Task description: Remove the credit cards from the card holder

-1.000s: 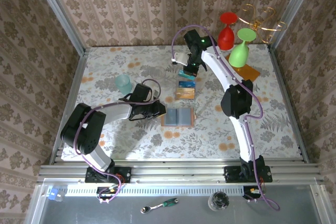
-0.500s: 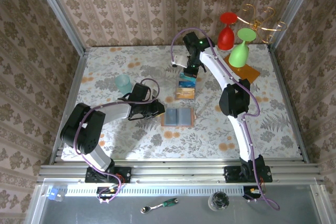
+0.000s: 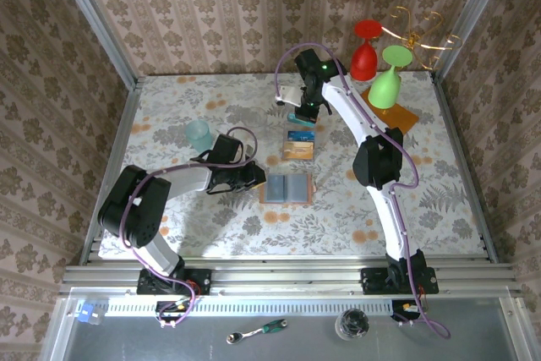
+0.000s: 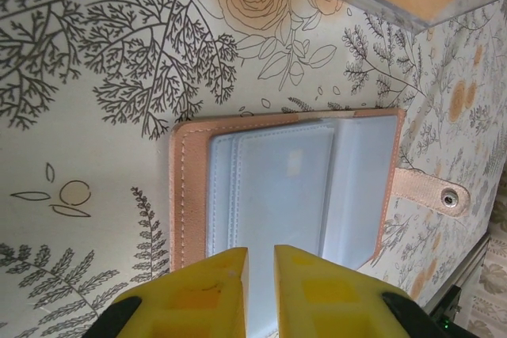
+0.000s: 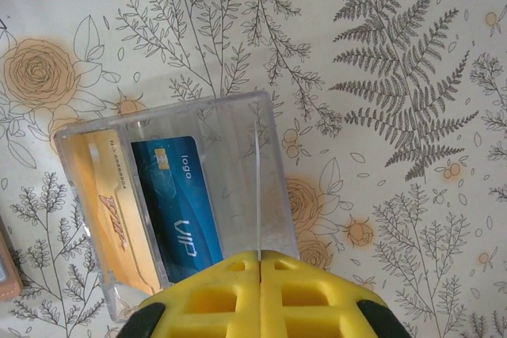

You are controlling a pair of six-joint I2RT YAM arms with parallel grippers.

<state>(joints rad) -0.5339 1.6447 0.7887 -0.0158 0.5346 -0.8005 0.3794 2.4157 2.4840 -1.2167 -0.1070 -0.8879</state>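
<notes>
Lettering on blue card (image 5: 178, 207) crisp at right wrist, seemingly illegible overhead.

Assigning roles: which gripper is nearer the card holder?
Left. The left gripper is over the card holder; the right gripper is farther back, at the clear tray.

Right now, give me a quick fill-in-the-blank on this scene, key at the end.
1. The card holder lies ___ on the table, with no card visible in its pockets.
2. The card marked VIP in the clear tray is ___.
3. The other card in that tray is ___.
4. The ___ gripper is at the card holder.
Missing words: open; blue; orange; left.
</notes>
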